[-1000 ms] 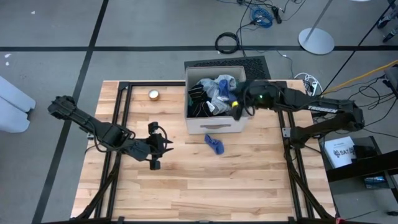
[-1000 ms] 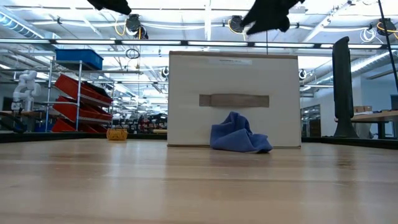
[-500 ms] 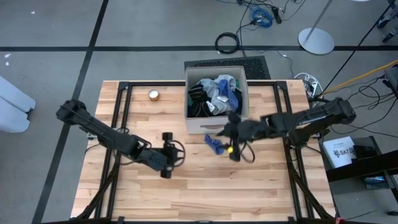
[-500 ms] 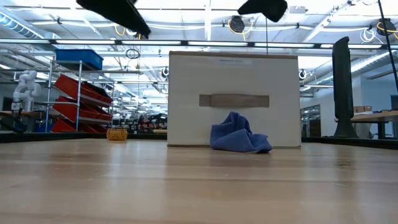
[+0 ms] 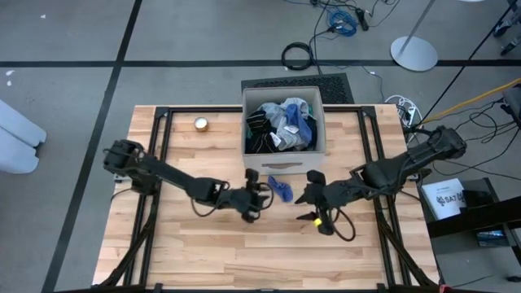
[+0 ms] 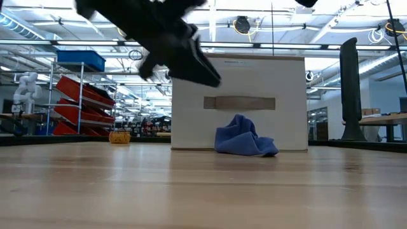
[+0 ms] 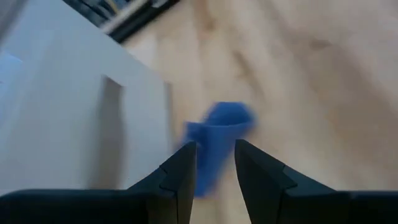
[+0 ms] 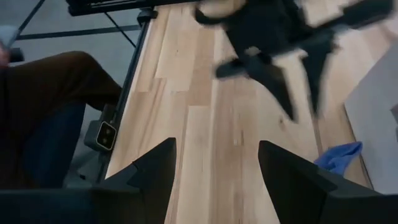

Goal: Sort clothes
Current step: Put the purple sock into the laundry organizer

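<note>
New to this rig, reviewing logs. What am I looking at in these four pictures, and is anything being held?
Two dark robot arms work at a wooden table. One picture looks straight down, one looks level across the tabletop, and two come from cameras on the arms' wrists. A beige box full of mixed clothes stands at the back; a small blue cloth lies on the table just in front of it. The left gripper is beside that cloth, fingers apart, aimed at it. The right gripper hovers on the other side, open. Neither holds anything.
</note>
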